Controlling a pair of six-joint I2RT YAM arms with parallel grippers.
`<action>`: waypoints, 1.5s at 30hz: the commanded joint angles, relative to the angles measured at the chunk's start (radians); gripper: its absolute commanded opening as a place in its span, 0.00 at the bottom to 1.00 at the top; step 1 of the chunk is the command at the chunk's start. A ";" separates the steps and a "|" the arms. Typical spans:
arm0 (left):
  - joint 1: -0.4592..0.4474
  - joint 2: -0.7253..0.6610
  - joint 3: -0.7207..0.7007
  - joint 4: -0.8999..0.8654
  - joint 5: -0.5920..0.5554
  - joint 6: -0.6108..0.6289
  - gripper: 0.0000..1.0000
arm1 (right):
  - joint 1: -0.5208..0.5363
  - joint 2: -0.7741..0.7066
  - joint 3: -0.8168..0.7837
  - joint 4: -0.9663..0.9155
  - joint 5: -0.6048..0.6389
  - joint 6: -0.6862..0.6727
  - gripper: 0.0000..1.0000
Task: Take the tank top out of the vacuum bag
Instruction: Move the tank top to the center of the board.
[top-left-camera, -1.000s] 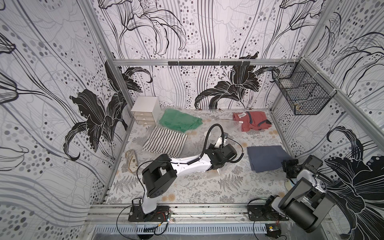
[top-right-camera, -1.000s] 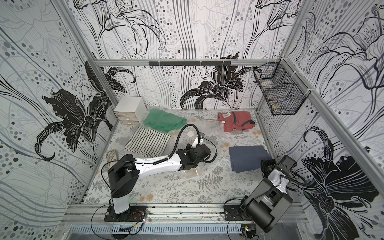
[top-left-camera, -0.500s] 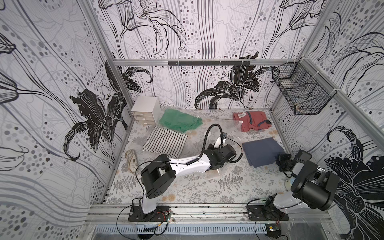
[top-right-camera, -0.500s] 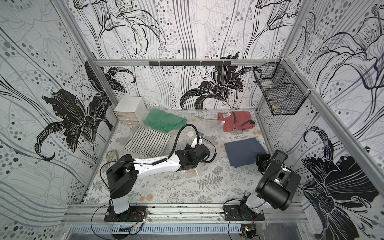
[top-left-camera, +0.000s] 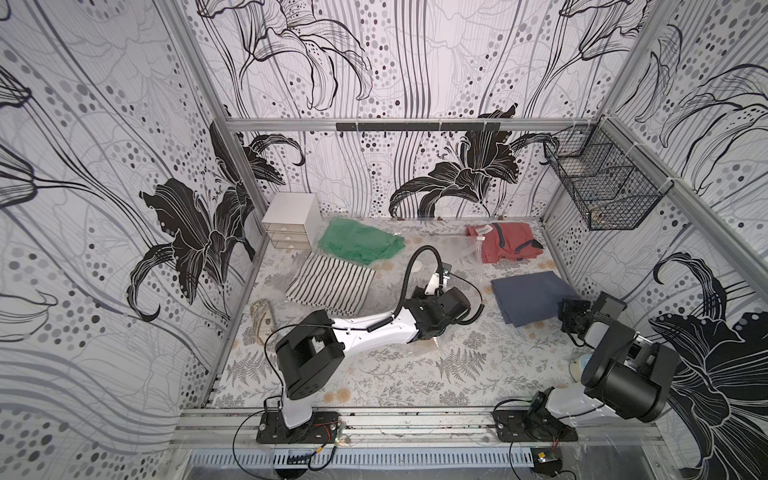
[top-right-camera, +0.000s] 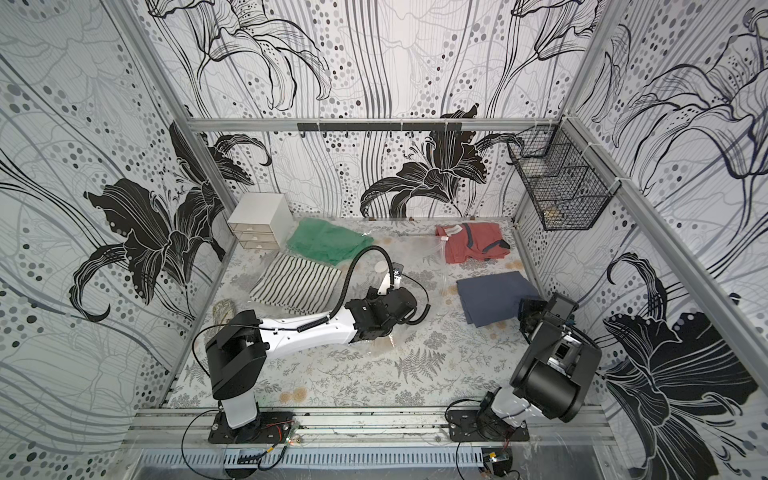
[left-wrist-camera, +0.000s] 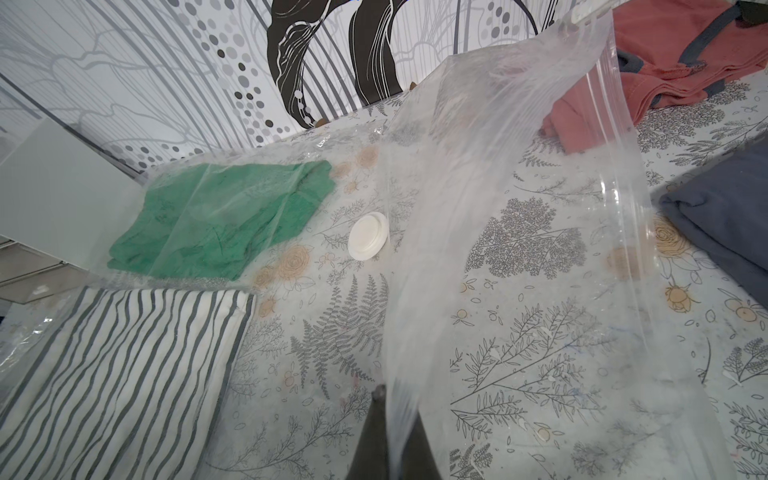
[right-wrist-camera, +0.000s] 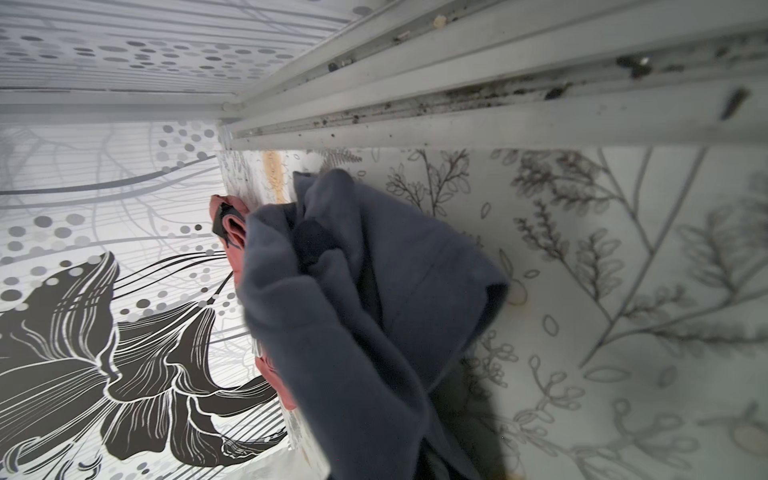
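Glossy plastic vacuum bag (left-wrist-camera: 519, 166) — matt navy cloth (top-left-camera: 528, 297)

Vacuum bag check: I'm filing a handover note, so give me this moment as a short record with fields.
vacuum bag: clear, one edge held up, valve disc lying flat
left claw: shut on the bag's edge
right claw: shut on the navy garment
navy garment: looks clear of the bag's open edge
other cloth: green garment under clear plastic, striped garment, red garment; neither claw touches them
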 joint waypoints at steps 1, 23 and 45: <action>-0.001 -0.011 0.002 0.024 -0.026 -0.006 0.00 | 0.014 -0.040 -0.003 -0.015 0.002 0.010 0.00; -0.004 -0.005 0.009 0.038 -0.023 0.018 0.00 | 0.110 0.092 0.104 -0.065 -0.043 -0.063 0.00; -0.010 0.004 0.026 0.022 -0.030 0.010 0.00 | 0.165 0.285 0.132 0.067 -0.043 0.023 0.00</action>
